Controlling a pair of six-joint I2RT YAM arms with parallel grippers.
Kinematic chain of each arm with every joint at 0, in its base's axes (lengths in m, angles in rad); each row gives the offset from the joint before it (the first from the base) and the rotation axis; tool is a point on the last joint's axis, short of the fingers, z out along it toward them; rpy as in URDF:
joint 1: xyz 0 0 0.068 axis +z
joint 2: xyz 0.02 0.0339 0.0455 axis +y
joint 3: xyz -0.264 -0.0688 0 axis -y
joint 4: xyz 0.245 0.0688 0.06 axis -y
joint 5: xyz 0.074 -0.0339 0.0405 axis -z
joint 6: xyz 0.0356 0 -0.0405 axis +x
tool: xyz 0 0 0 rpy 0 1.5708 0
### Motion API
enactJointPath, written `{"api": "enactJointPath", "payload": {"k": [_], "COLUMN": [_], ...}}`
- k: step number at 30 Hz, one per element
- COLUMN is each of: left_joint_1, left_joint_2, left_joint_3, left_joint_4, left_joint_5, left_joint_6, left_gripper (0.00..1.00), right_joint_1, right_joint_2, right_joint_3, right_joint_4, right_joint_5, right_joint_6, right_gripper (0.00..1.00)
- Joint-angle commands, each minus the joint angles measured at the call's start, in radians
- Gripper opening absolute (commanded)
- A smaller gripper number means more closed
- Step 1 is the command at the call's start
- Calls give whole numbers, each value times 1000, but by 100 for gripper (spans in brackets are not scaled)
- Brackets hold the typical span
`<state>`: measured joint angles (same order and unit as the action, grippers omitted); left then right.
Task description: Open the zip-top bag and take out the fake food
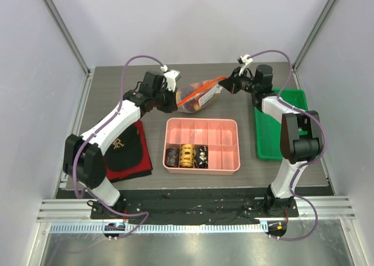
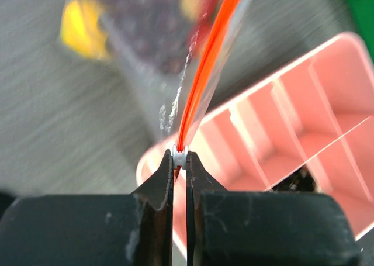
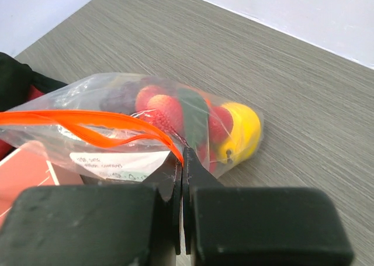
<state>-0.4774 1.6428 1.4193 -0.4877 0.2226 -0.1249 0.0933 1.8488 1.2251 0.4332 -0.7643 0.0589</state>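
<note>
Stretching between left claw (image 2: 180,158) and right claw (image 3: 182,156), the zip-top bag (image 1: 197,99) is clenched by both.

Right hand (image 3: 182,154) — pinching bag (image 3: 105,161), fruit (image 3: 242,128) inside

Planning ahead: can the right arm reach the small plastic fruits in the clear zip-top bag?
Probably not: the right gripper is shut on the clear zip-top bag's red-orange strip, and the plastic fruits lie inside.
</note>
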Motion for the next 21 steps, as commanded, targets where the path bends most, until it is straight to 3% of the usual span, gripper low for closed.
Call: {"api": "enactJointPath", "payload": {"k": [1,7,8,11,14,18,21], "left_joint_1": [23,29,28,29,31,31,28], "left_joint_2": [-89,-147,-155,-161,-85,83,167], "left_joint_3": [-78,-112,-91,-37,68,234,296], "left_joint_4": [-124,-155,-143,-47,29,47,115], "left_joint_5": [-103,-56,60,243,300,316,360], "left_joint_6": [-5,59,77,79,12,-10,-53], "left_gripper": [0,2,19,52,52,38,38], "right_joint_1": [-37,-37,-37,-35,-33,-24,-18], "right_joint_2": [9,24,24,24,27,27,23], "right_joint_3": [62,79,77,80,86,96,105], "right_joint_4": [62,73,82,78,81,76,50], "right_joint_5": [65,-27,-44,-116,-196,-260,-265], "right_joint_6": [-27,-37,-48,-54,-83,-88,-100], "right_gripper": [1,1,2,1,1,1,1]}}
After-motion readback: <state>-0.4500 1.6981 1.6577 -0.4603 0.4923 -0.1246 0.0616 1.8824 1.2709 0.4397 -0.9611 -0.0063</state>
